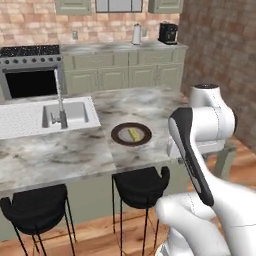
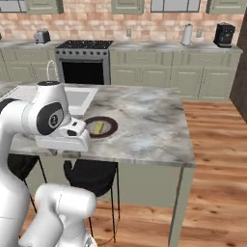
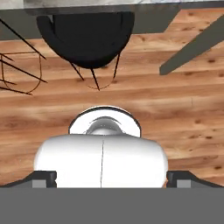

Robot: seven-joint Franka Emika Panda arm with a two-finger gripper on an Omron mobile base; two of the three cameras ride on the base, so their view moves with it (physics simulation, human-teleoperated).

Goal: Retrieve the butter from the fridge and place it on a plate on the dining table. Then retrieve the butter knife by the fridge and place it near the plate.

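Butter point(image 1: 133, 133) lay on the plate point(image 1: 119, 135) atop the dining table point(image 1: 60, 155), just beside the sink point(image 1: 75, 114). Gripper jaws stood wide, holding nothing. The knife looked light, stiff and slippery, best pinched mid-handle.

dining table point(image 1: 75, 150), grey marbled top | plate point(image 1: 131, 134) on it, just beyond the hand | butter point(image 1: 133, 133) lying on plate
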